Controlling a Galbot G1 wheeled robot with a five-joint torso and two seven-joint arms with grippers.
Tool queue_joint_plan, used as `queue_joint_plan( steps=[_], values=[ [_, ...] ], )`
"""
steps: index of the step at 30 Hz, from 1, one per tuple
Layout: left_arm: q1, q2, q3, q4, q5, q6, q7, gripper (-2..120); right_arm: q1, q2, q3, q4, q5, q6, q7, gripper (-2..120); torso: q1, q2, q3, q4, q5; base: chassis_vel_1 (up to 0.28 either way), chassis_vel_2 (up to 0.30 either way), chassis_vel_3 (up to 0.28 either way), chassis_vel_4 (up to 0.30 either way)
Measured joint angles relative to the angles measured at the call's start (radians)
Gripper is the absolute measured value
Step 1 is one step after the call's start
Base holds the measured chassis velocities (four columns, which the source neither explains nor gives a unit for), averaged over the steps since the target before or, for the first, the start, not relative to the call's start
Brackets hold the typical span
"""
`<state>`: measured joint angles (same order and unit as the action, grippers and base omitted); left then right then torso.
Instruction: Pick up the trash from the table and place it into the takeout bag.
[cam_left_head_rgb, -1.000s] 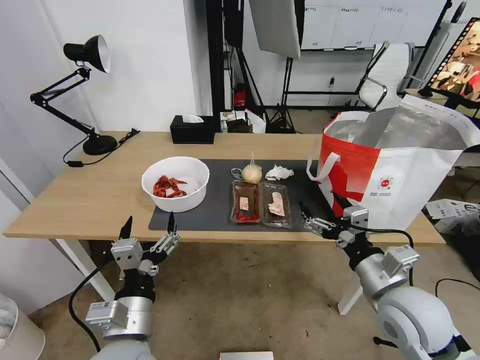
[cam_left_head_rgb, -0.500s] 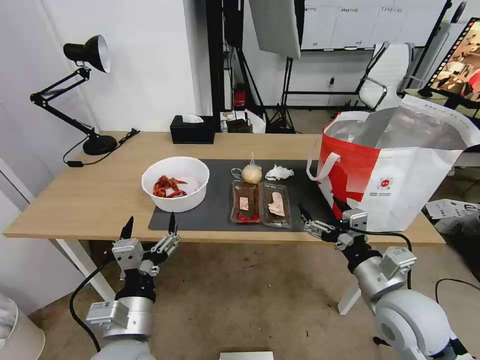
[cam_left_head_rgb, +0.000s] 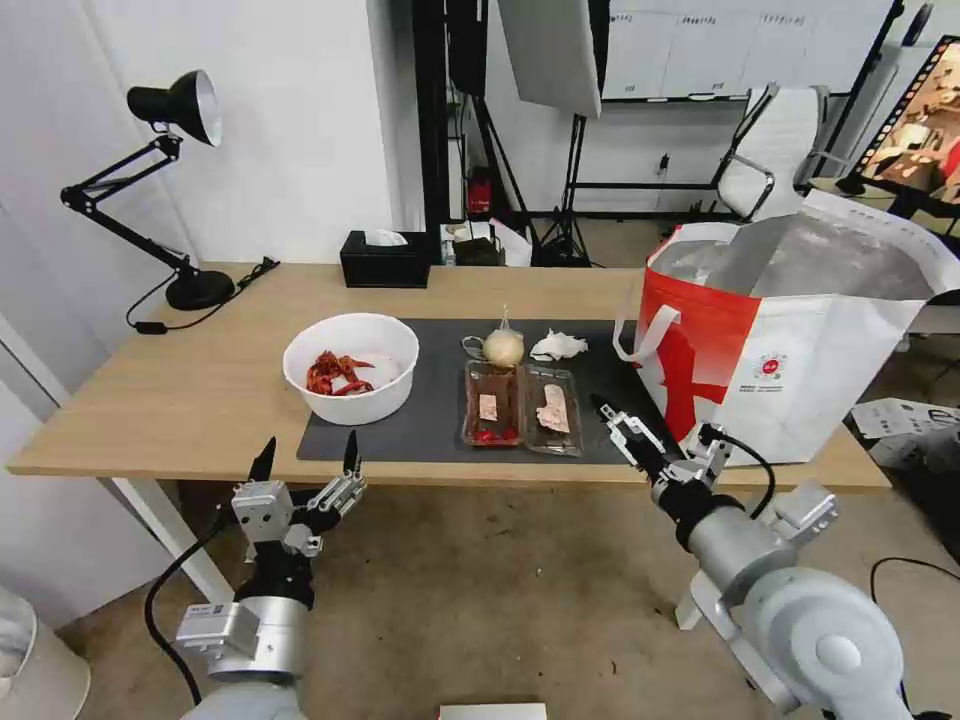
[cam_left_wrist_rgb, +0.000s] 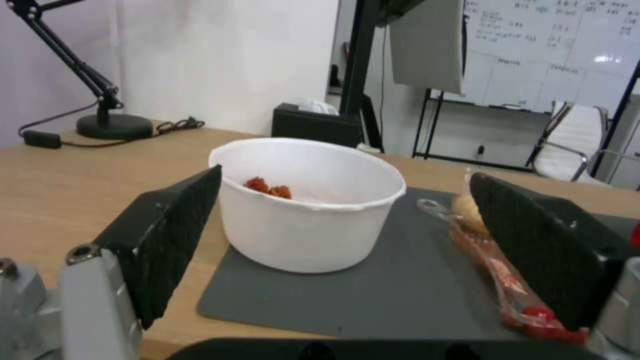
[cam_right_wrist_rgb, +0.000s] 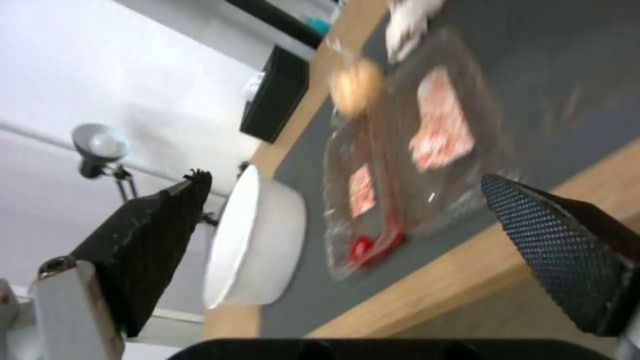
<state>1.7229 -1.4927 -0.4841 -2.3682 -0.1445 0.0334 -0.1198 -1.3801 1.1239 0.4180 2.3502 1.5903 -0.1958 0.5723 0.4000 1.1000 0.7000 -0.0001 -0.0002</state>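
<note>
On the dark mat (cam_left_head_rgb: 440, 420) of the light-wood table (cam_left_head_rgb: 190, 390) lies the trash: a white bowl (cam_left_head_rgb: 351, 367) with red scraps, a clear clamshell tray (cam_left_head_rgb: 520, 408), a knotted bag around a beige ball (cam_left_head_rgb: 503, 347) and a crumpled napkin (cam_left_head_rgb: 558, 346). The white and red takeout bag (cam_left_head_rgb: 800, 330) stands open at the table's right end. My left gripper (cam_left_head_rgb: 308, 450) hangs open above table height at the front edge, facing the bowl (cam_left_wrist_rgb: 310, 200). My right gripper (cam_left_head_rgb: 652, 420) is open at the mat's front right corner, facing the tray (cam_right_wrist_rgb: 400, 165). Neither holds anything.
A black tissue box (cam_left_head_rgb: 384, 260) sits at the table's back edge and a black desk lamp (cam_left_head_rgb: 185, 200) with its cord at the back left. Studio stands and a white chair (cam_left_head_rgb: 775, 150) are behind the table. A bin (cam_left_head_rgb: 35, 660) stands on the floor at left.
My right gripper has rolled and edged left, its fingers now pointing forward toward the tray. My left gripper has shifted slightly right. The trash and bag have not moved.
</note>
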Motion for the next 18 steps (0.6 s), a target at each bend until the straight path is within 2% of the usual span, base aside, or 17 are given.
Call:
queue_joint_plan(
  steps=[2, 6, 18],
  values=[
    [0.003, 0.002, -0.001, 0.002, -0.001, 0.001, 0.000, 100, 0.040, 0.026, -0.063, -0.036, 0.028, 0.019, 0.024, 100, 0.000, 0.000, 0.000, 0.0001, 0.0000, 0.000, 0.000, 0.000, 0.000],
    [0.006, 0.003, -0.003, 0.007, -0.002, 0.002, -0.001, 100, 0.092, 0.067, -0.125, -0.081, 0.034, 0.027, 0.059, 100, 0.000, 0.000, 0.000, 0.0002, 0.0001, 0.000, 0.000, 0.000, 0.000],
    [0.024, 0.016, -0.038, 0.007, -0.025, 0.017, -0.007, 100, 0.211, 0.158, -0.225, -0.195, -0.003, 0.047, 0.131, 100, 0.000, 0.000, 0.000, 0.0001, 0.0000, 0.000, 0.000, 0.000, 0.000]
  ],
)
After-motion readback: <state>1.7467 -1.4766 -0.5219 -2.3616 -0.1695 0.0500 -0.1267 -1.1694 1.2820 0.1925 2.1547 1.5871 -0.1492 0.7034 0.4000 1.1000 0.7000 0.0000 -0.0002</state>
